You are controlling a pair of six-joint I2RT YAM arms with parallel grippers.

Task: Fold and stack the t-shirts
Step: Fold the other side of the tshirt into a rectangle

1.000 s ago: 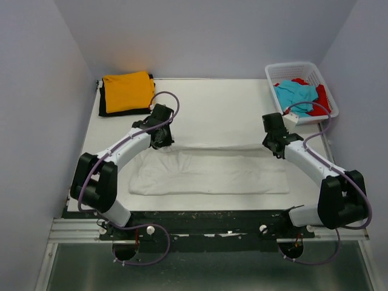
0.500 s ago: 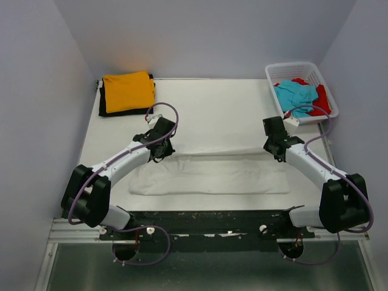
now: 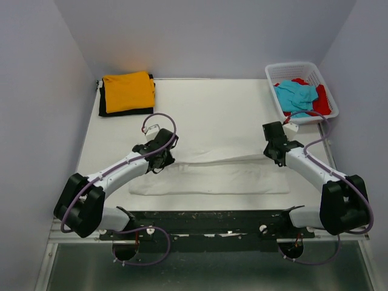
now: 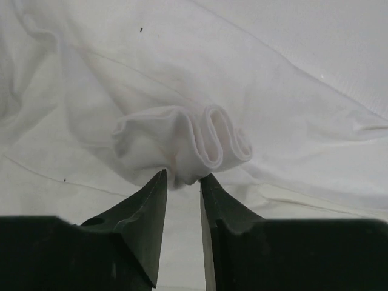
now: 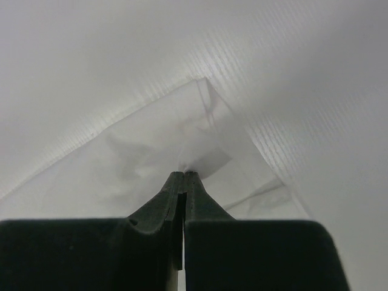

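Observation:
The large white t-shirt (image 3: pixel 212 179) lies spread across the near half of the table, its far edge lifted and drawn over itself. My left gripper (image 3: pixel 159 159) is letting go of a bunched fold of it (image 4: pixel 182 139) at its tips (image 4: pixel 182 177), the jaws a narrow gap apart. My right gripper (image 3: pixel 274 154) is shut tight (image 5: pixel 183 174) on a thin corner of the same shirt (image 5: pixel 151 151). A folded orange t-shirt (image 3: pixel 127 91) lies on a black one (image 3: pixel 103 110) at the far left. The turquoise (image 3: pixel 296 94) and red (image 3: pixel 322 102) t-shirts lie in the basket.
The white lattice basket (image 3: pixel 291 65) stands at the far right corner of the table. White table surface (image 3: pixel 212 109) shows between the orange stack and the basket. Grey walls close in the left, right and far sides.
Both grippers have moved toward the near edge, pulling the white shirt's far edge over the rest of it. The shirt's strip now looks narrower front to back.

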